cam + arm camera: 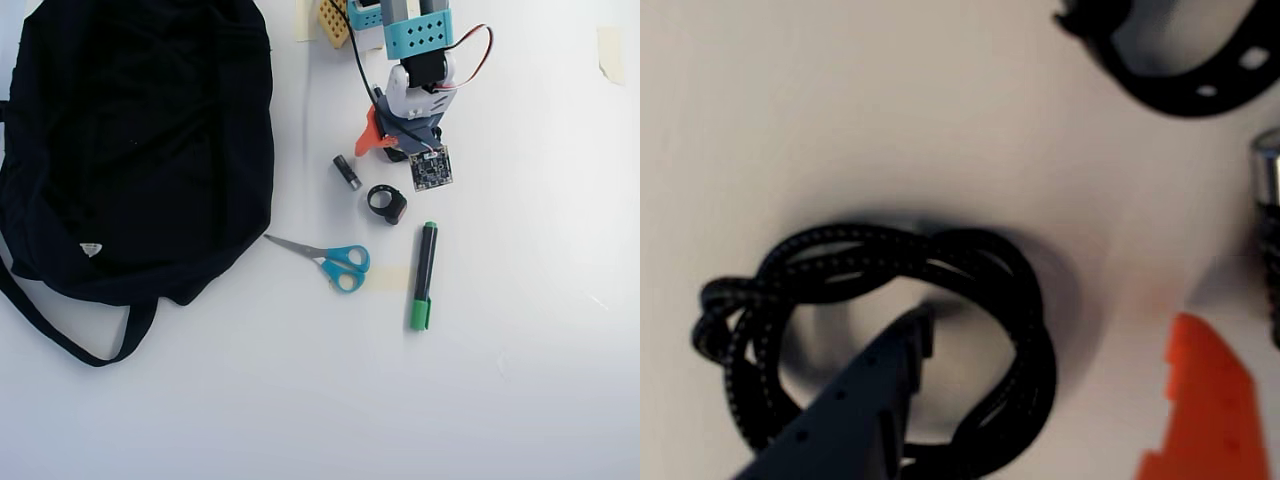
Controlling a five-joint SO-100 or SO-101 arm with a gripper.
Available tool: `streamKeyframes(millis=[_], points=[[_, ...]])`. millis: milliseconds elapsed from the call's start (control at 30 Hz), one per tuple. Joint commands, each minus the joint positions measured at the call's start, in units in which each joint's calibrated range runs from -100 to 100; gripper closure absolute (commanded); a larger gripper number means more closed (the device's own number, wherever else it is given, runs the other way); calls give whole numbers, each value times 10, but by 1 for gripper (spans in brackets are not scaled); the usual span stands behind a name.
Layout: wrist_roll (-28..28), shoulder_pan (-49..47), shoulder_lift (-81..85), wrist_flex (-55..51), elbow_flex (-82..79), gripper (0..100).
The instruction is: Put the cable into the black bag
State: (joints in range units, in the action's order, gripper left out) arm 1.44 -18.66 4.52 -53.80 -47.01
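The cable (pixel 890 255) is a thin black braided cord coiled in a loose ring on the white table, filling the lower middle of the wrist view. My gripper (pixel 1052 325) is open just above it. The dark finger (pixel 870 390) reaches down inside the ring, and the orange finger (pixel 1205 400) stands outside it to the right, so the coil's right side lies between them. In the overhead view the gripper (pixel 385 148) hangs at the top middle and covers the cable. The black bag (pixel 140 140) lies flat at the left, well apart, with its strap (pixel 60 335) trailing below.
A thick black ring gadget (pixel 387 203) (pixel 1185 75) and a small black cylinder (pixel 347 172) (pixel 1268 230) lie close to the gripper. Blue-handled scissors (pixel 335 260) and a green marker (pixel 424 275) lie lower on the white table. The arm's base (pixel 400 20) sits at the top.
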Motion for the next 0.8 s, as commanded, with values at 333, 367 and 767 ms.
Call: streamKeyframes(millis=[333, 367, 767], points=[[-3, -6, -6, 31, -11, 94], [-4, -6, -6, 31, -11, 96], [-6, -7, -2, 42, -7, 98]])
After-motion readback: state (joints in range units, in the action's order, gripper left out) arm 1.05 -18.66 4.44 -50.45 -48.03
